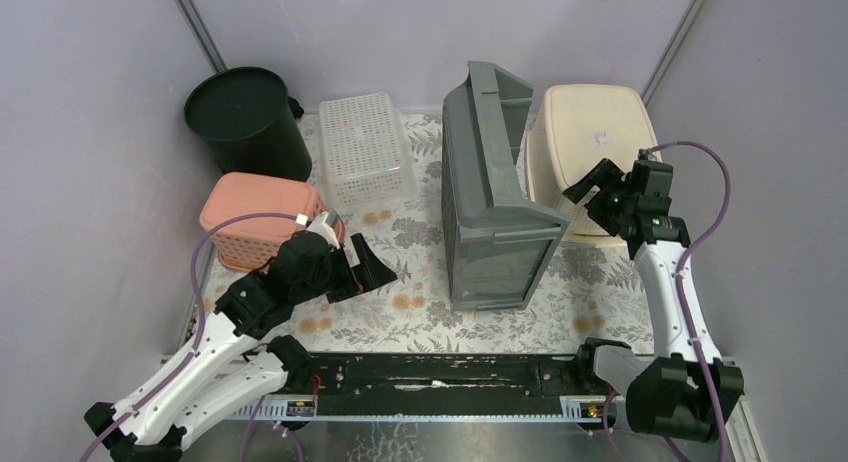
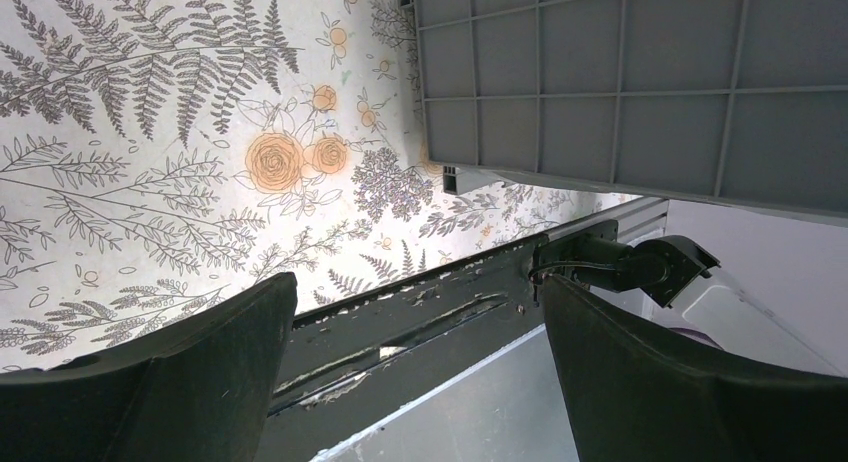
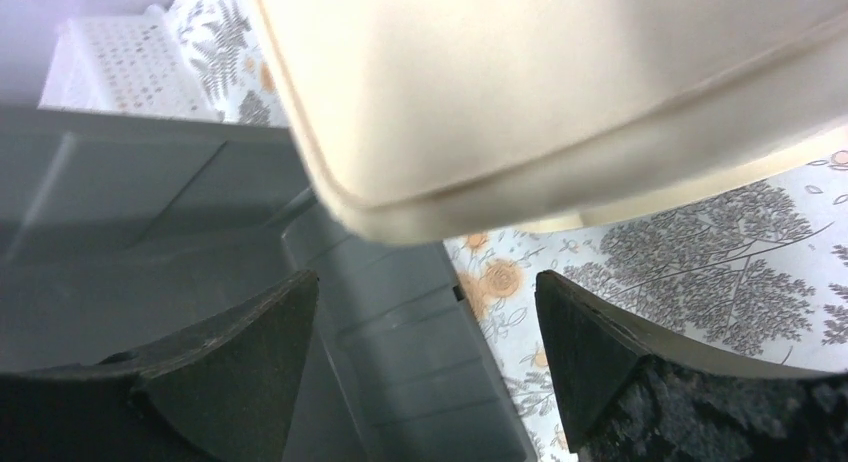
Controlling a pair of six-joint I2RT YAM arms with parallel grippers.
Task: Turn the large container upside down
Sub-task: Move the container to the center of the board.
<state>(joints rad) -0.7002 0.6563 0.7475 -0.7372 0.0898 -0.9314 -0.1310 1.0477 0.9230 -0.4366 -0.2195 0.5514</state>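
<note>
Presently, near to far. Left gripper point(image 2: 418, 282): jaws wide apart, empty, well above the table point(image 1: 420, 312) beside the pink basket point(image 1: 255, 217). Crate point(image 1: 490, 232): mid-table, standing on its side, mouth toward the tub point(image 1: 590, 122). Right gripper point(image 3: 425, 277): jaws apart, holding nothing, at the front of the tub, right of the crate. Risk, as I judge it: unheld, the crate may topple upright, or jam against the tub.

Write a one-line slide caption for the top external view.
Grey container tipped on its side beside a beige tub, left gripper and right gripper both open, neither holding it.
</note>
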